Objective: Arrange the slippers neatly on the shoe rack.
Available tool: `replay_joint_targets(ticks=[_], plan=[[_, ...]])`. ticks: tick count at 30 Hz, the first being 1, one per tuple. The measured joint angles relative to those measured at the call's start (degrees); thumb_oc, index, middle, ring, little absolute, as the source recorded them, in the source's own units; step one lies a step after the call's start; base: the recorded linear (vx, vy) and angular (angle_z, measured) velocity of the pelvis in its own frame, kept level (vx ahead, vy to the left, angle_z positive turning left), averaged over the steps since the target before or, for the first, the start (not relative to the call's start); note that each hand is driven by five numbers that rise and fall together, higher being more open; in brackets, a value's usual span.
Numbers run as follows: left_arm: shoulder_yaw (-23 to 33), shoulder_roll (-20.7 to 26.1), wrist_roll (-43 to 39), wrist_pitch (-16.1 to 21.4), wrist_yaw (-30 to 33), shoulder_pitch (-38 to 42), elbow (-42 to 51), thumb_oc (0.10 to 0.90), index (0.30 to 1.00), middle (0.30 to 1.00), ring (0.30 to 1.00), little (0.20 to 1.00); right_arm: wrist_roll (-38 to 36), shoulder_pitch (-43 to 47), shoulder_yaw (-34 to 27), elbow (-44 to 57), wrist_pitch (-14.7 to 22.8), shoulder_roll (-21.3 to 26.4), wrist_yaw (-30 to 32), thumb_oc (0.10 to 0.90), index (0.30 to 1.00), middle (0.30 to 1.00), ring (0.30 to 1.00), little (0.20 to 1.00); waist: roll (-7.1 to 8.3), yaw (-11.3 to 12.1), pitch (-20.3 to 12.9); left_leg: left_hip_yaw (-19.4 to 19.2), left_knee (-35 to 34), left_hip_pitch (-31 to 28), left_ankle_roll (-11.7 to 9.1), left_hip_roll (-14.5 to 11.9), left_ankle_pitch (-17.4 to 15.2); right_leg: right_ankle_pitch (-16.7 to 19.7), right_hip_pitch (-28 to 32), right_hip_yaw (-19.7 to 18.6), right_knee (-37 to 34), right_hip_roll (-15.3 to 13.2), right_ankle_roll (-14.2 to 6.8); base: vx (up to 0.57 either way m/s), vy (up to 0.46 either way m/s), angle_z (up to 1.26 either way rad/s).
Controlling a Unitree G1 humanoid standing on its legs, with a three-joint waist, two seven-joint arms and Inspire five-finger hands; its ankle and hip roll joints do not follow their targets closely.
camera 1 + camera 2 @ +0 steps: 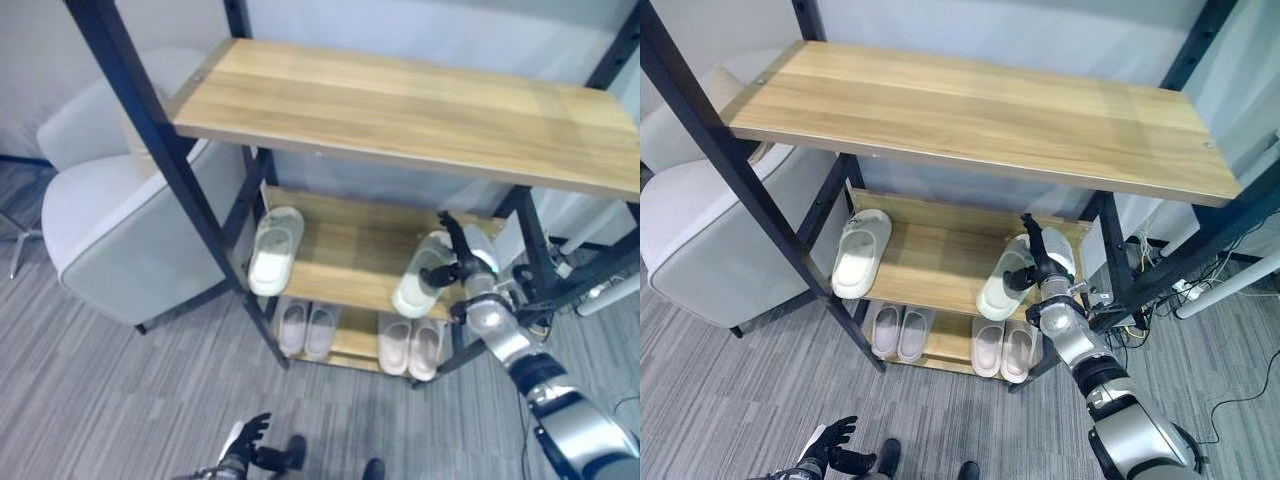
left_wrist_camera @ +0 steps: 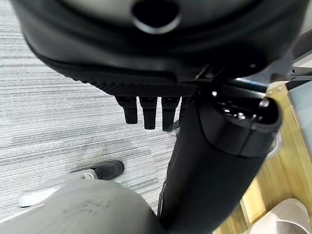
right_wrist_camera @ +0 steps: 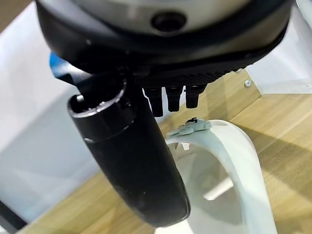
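Note:
The shoe rack [image 1: 400,110] has a wide wooden top shelf and two lower shelves. Two pale slippers lie on the middle shelf. The left slipper [image 1: 275,250] rests flat near the left post. The right slipper [image 1: 418,288] lies angled, its heel at the shelf's front edge. My right hand [image 1: 458,264] is at its toe end. Its strap [image 3: 234,156] sits between my thumb [image 3: 131,161] and my fingers, which point upward behind it. My left hand [image 1: 250,438] hangs low over the carpet, fingers [image 2: 146,112] straight and holding nothing.
Two pairs of slippers stand on the bottom shelf, one pinkish [image 1: 307,330] and one beige [image 1: 412,347]. A grey armchair [image 1: 120,220] stands close to the rack's left posts. Cables and a white bar [image 1: 1230,285] lie right of the rack.

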State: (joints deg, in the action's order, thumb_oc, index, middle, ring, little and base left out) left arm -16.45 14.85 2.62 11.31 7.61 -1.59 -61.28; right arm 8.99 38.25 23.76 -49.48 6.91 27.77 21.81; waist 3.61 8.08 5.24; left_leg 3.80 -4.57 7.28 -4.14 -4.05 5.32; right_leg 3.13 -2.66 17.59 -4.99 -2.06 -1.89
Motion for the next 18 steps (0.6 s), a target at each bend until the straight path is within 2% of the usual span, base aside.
replay_joint_targets(ticks=[1, 2, 3, 9, 18], plan=[[-0.17, 0.07, -0.05, 0.0, 0.42, 0.24, 0.01, 0.8, 0.9, 0.9, 0.9, 0.9, 0.02, 0.68, -0.16, -0.83, -0.69, 0.04, 0.18, 0.8, 0.9, 0.9, 0.9, 0.9, 0.09, 0.02, 0.37, 0.41, 0.0, 0.32, -0.01, 0.09, 0.13, 0.0, -0.08, 0.24, 0.0, -0.06, 0.0, -0.01, 0.034, 0.2], [-0.18, 0.08, -0.08, -0.04, 0.55, 0.43, -0.04, 0.8, 0.9, 0.9, 0.9, 0.9, 0.01, 1.31, -0.16, -2.35, -0.65, -0.06, 0.74, 0.515, 0.472, 0.472, 0.472, 0.472, 0.2, 0.06, 0.45, 0.71, 0.0, 0.59, 0.03, 0.18, 0.19, 0.0, -0.23, 0.36, 0.0, -0.14, 0.0, 0.0, 0.028, 0.15], [-0.19, 0.13, -0.08, -0.01, 0.57, 0.47, 0.0, 0.8, 0.9, 0.9, 0.9, 0.9, -0.01, 1.79, -0.16, -3.21, -0.85, -0.05, 0.91, 0.4, 0.3, 0.3, 0.3, 0.3, 0.29, 0.13, 0.62, 0.8, 0.0, 0.63, 0.06, 0.26, 0.22, 0.0, -0.23, 0.37, 0.0, -0.19, 0.0, 0.0, 0.018, 0.08], [-0.2, 0.59, -0.15, 0.05, 0.77, 0.9, -0.37, 0.8, 0.9, 0.9, 0.9, 0.9, -0.24, 3.35, -0.18, -6.75, -0.94, -0.4, 2.02, 0.4, 0.3, 0.3, 0.3, 0.3, 1.27, 0.24, 1.18, 0.87, 0.0, 0.68, 0.17, 0.73, 0.29, 0.0, -0.23, 0.41, 0.0, -0.62, -0.01, 0.0, 0.022, 0.01], [-0.18, 0.47, -0.17, 0.08, 0.8, 1.46, -1.13, 0.8, 0.9, 0.9, 0.9, 0.9, -2.4, 3.79, -0.28, -7.01, -1.06, -0.91, 1.47, 0.4, 0.3, 0.3, 0.3, 0.3, 1.37, 0.18, 1.23, 1.07, 0.0, 0.78, 0.22, 1.07, 0.32, 0.0, -0.21, 0.62, 0.01, -0.91, -0.01, 0.0, 0.001, 0.0]])
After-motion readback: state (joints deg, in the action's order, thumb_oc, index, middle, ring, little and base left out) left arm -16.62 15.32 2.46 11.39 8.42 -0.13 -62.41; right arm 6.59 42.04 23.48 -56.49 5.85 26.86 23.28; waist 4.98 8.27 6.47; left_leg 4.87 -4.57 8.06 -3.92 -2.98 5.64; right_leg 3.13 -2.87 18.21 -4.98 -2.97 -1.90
